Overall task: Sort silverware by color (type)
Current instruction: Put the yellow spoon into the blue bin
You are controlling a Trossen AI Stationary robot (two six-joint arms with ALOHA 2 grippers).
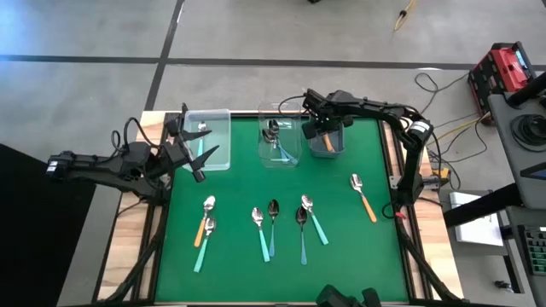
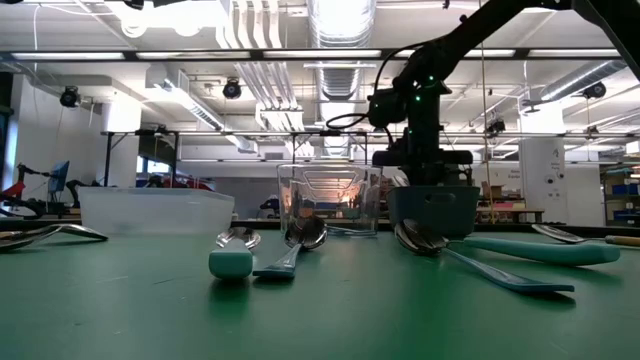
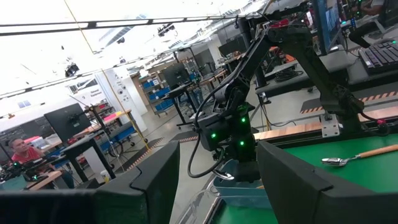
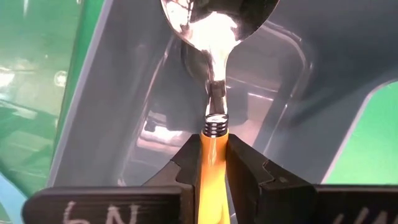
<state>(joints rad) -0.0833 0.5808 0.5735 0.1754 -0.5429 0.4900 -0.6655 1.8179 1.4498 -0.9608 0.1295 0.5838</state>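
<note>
Jaws of the right gripper [image 4: 212,163] clamp an orange-handled silver spoon [image 4: 212,74] by its handle, handle end pointing down into the grey plastic bin [image 1: 326,143]; left gripper [image 1: 198,164] waits open.

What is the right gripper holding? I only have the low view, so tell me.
Observer: The right gripper is shut on an orange-handled spoon, handle end pointing into the grey bin.
Operator: Report what is left on the mat.
Observer: Seven spoons lie loose on the green mat, among them an orange-handled one on the right.
Operator: Give me the left arm.
Observer: The left gripper hangs open beside the clear bin, holding nothing.
</note>
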